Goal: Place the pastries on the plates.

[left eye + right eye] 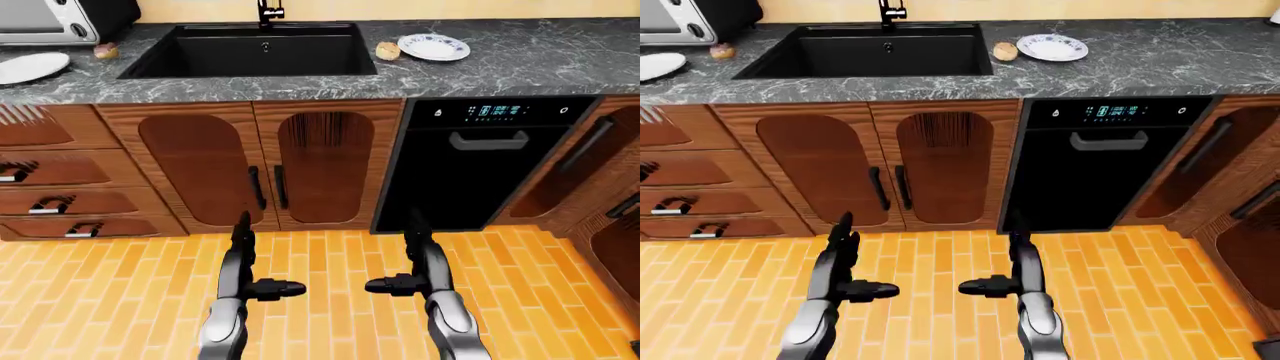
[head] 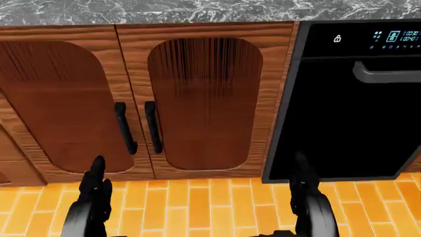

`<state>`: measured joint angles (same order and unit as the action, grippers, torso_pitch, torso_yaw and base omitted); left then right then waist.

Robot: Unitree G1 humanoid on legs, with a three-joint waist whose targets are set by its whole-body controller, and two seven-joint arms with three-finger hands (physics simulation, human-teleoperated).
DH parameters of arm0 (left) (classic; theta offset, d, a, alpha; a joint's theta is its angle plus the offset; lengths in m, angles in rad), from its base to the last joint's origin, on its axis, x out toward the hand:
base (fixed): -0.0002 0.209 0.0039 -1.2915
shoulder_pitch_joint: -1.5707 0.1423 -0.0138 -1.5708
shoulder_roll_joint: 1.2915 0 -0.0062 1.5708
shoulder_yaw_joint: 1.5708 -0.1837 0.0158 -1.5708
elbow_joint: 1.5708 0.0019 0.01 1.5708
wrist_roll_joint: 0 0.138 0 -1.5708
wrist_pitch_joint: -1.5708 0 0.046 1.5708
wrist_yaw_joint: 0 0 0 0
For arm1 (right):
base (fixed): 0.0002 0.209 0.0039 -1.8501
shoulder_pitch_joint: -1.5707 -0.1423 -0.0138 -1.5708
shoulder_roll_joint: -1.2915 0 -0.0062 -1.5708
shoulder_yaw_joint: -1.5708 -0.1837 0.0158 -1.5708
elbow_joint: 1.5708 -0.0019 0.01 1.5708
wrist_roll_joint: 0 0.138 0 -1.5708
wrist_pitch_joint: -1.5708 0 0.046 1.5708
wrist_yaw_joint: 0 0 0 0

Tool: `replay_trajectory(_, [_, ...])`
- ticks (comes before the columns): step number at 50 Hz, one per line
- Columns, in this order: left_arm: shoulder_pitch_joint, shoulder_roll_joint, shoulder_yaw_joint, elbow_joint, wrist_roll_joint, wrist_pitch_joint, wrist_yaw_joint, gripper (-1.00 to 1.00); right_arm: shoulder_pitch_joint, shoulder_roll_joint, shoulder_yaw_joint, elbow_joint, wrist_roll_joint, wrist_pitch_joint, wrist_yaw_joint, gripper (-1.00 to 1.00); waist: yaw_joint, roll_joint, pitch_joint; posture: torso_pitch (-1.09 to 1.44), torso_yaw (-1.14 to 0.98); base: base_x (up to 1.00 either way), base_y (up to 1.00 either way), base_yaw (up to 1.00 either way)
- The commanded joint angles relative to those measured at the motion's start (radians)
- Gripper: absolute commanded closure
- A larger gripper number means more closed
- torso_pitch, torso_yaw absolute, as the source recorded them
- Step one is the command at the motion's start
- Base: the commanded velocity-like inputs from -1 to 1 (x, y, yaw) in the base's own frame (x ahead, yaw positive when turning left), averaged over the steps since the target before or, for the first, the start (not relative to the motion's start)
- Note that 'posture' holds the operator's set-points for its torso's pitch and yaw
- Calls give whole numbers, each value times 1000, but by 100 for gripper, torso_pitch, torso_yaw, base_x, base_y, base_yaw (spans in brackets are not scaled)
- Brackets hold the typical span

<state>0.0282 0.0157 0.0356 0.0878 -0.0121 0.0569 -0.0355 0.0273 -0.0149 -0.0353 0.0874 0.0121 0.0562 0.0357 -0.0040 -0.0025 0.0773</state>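
On the grey marble counter, one round pastry (image 1: 388, 50) lies just left of a blue-patterned plate (image 1: 434, 47), to the right of the black sink (image 1: 255, 51). A second pastry (image 1: 106, 51) sits left of the sink, near a plain white plate (image 1: 30, 67) at the left edge. Both hands hang low over the orange floor, far below the counter. My left hand (image 1: 248, 259) and right hand (image 1: 408, 255) are open, fingers pointing up, thumbs turned inward, holding nothing.
A toaster oven (image 1: 50, 19) stands at the counter's top left. Below the counter are drawers (image 1: 50, 202), two wooden cabinet doors (image 1: 260, 165) and a black dishwasher (image 1: 485, 161). More cabinets (image 1: 610, 187) angle in on the right.
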Motion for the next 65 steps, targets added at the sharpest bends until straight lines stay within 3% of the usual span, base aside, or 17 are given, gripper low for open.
replay_trajectory(1, [-107, 26, 7, -252, -10, 142, -7, -100, -53, -7, 1, -260, 18, 73, -2, -100, -2, -8, -1, 0, 0, 0, 0, 0])
replay_trajectory(3, [-156, 36, 8, -331, 1, 256, -15, -100, -62, -11, 11, -338, 1, 135, 1, -100, 3, 0, -71, 0, 0, 0, 0, 0])
replay_trajectory(4, [-182, 39, 22, -368, -2, 309, -11, -100, -61, -14, 10, -359, -6, 149, 6, -100, 1, -1, -36, 0, 0, 0, 0, 0])
replay_trajectory(11, [-270, 58, 38, -423, 14, 415, -13, -100, -116, -18, -24, -469, 38, 253, -3, -100, -9, -81, -81, 0, 0, 0, 90, 0])
replay_trajectory(21, [-351, 83, 52, -528, 20, 562, -18, -100, -173, -37, -46, -585, 49, 377, -9, -100, -20, 7, -65, 0, 0, 0, 100, 0])
replay_trajectory(25, [-380, 91, 57, -539, 23, 593, -19, -100, -191, -42, -50, -594, 52, 393, -12, -100, -16, 133, -95, 0, 0, 0, 100, 0])
replay_trajectory(34, [-380, 113, 80, -628, 28, 659, -30, -100, -184, -41, -48, -646, 53, 419, -13, -100, 22, 1, -47, 0, 0, 0, 100, 0])
replay_trajectory(36, [-377, 114, 85, -635, 29, 663, -30, -100, -190, -40, -46, -661, 54, 436, -16, -100, 0, -68, -57, 0, 0, 0, 100, 0])
replay_trajectory(37, [-375, 115, 85, -638, 29, 664, -31, -100, -191, -41, -44, -666, 52, 439, -16, -100, -1, -26, -42, 0, 0, 0, 100, 0])
replay_trajectory(42, [-384, 131, 109, -660, 21, 687, -32, -100, -213, -46, -45, -672, 47, 461, -17, -100, -15, -38, -62, 0, 0, 0, 100, 0])
replay_trajectory(44, [-385, 139, 117, -674, 19, 699, -35, -100, -229, -49, -44, -671, 44, 470, -17, -100, -18, 8, -50, 0, 0, 1, 100, 0])
replay_trajectory(46, [-389, 145, 122, -681, 18, 707, -34, -100, -243, -52, -44, -683, 44, 487, -15, -100, -9, 134, -85, 0, 0, 11, 100, 0])
replay_trajectory(47, [-390, 149, 124, -687, 18, 714, -36, -100, -248, -53, -43, -687, 44, 493, -15, -100, -7, 68, -45, 0, 0, 14, 100, 0])
replay_trajectory(57, [-435, 187, 149, -714, 12, 768, -48, -100, -295, -64, -47, -730, 49, 545, -2, -100, -27, -14, -38, 0, 0, 26, 86, 0])
replay_trajectory(59, [-455, 198, 156, -712, 10, 781, -52, -100, -308, -66, -48, -727, 47, 553, -2, -100, -71, -69, -54, 0, 0, 52, 49, 0])
replay_trajectory(60, [-470, 205, 162, -711, 9, 789, -51, -100, -316, -67, -48, -722, 46, 552, -3, -100, -63, -13, -26, 0, 0, 53, 49, 0])
replay_trajectory(65, [-499, 218, 155, -711, 10, 808, -54, -100, -338, -71, -53, -720, 56, 560, -3, -100, -78, 29, -58, 0, 0, 60, 39, 0])
